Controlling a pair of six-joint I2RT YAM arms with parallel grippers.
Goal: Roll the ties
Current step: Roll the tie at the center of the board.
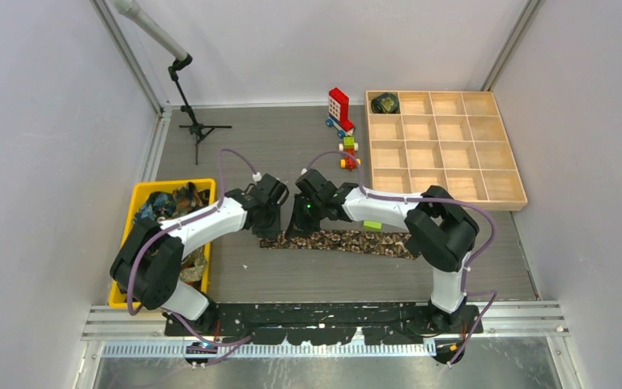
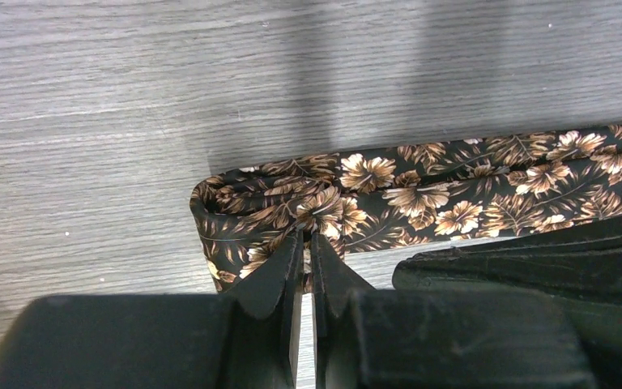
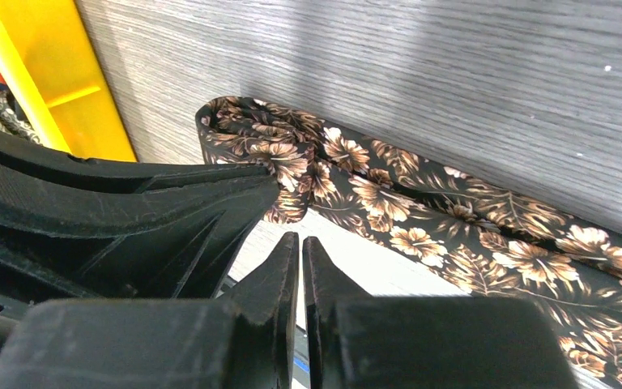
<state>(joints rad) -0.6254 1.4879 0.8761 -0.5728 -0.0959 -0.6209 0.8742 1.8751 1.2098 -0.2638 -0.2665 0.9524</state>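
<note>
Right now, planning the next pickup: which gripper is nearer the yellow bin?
Left. The left gripper pinches the floral tie at its folded end, just right of the yellow bin. The right gripper is beside it, farther right over the tie.

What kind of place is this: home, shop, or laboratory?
Probably a laboratory robot cell: plain white panels wall in the table, the left arm and right arm are bolted to a metal rail, and a tripod stands in the corner.
</note>
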